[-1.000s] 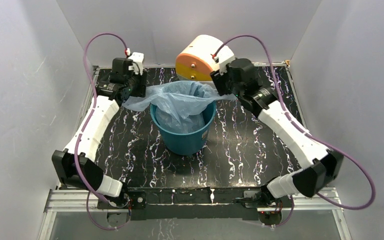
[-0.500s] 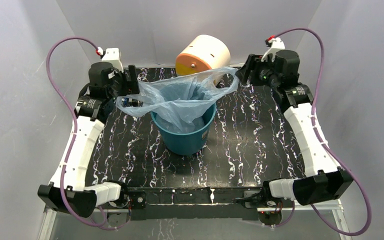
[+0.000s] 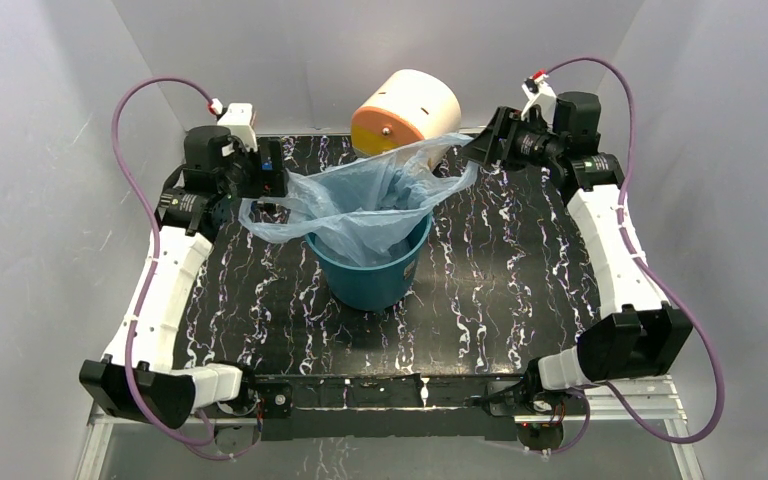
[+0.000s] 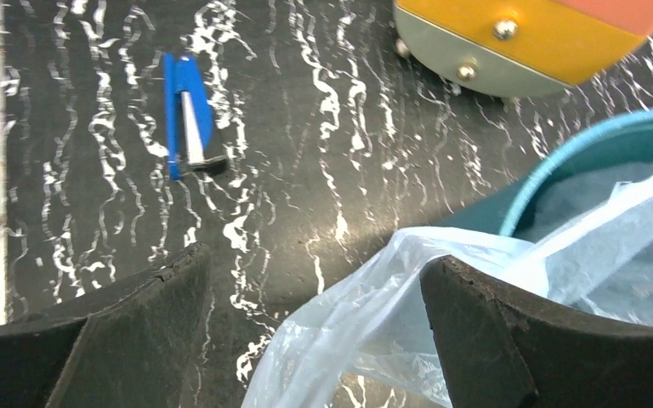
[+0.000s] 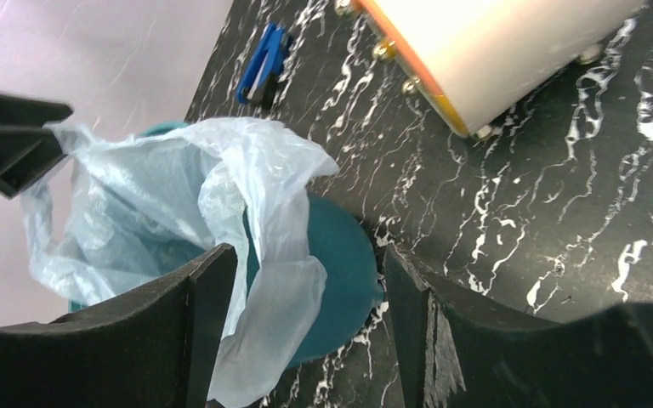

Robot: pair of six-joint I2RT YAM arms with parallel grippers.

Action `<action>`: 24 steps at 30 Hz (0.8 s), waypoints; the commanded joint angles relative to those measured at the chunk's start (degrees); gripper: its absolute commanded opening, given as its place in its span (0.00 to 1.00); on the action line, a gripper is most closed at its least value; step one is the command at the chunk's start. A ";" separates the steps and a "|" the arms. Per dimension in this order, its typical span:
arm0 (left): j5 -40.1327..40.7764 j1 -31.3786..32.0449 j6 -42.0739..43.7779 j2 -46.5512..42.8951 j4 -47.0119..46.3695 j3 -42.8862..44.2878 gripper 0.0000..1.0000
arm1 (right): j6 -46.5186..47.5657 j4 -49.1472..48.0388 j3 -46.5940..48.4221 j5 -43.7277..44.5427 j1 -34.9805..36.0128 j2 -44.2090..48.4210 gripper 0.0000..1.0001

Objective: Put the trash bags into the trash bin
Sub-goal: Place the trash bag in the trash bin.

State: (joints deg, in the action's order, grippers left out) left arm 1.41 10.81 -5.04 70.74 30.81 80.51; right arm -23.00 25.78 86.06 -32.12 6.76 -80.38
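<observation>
The light-blue translucent trash bag (image 3: 360, 200) hangs with its bottom inside the teal trash bin (image 3: 370, 285), and its mouth is stretched wide above the rim. My left gripper (image 3: 272, 188) is open; the bag's left edge (image 4: 374, 323) drapes over its right finger (image 4: 510, 340), beside the bin (image 4: 561, 161). My right gripper (image 3: 478, 150) is open too; the bag's right edge (image 5: 264, 280) lies against its left finger (image 5: 161, 331), above the bin (image 5: 340, 263). Neither pair of jaws pinches the plastic.
The cream-and-orange drum (image 3: 405, 110) lies on its side just behind the bin and shows in the left wrist view (image 4: 527, 42) and the right wrist view (image 5: 485, 51). A small blue clip-like object (image 4: 189, 119) lies on the black marbled table at the back left. White walls enclose three sides.
Both arms have swung outward from the bin, drawing the bag's mouth wide and taut. In the last half second the left gripper has shifted slightly right and the right arm has edged back.
</observation>
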 commanded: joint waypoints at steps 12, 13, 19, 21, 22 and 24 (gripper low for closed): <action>-4.83 -0.35 3.41 -0.24 15.53 10.18 0.90 | 21.14 15.16 17.99 0.79 5.92 -9.43 0.88; -5.21 -0.35 3.42 -0.81 15.54 9.58 0.90 | 22.63 15.74 18.47 2.19 7.19 -9.74 0.89; -6.71 -0.35 4.38 -2.14 19.10 10.39 0.89 | 31.20 17.67 20.36 13.94 13.90 -11.77 0.91; -4.71 -0.37 4.75 -2.56 20.34 10.52 0.88 | 34.16 18.13 21.55 21.18 16.14 -12.87 0.92; -4.51 -0.37 4.81 -2.80 20.64 10.35 0.88 | 35.44 18.28 22.01 24.15 16.99 -13.47 0.93; -4.99 -0.35 4.77 -3.20 20.39 9.33 0.87 | 36.86 18.70 22.93 28.05 17.77 -14.62 0.94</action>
State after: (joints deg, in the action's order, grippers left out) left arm -4.36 10.70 -1.26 69.71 49.08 90.48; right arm 6.98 43.79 104.90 -16.82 22.90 -93.76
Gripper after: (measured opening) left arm 0.881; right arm 0.933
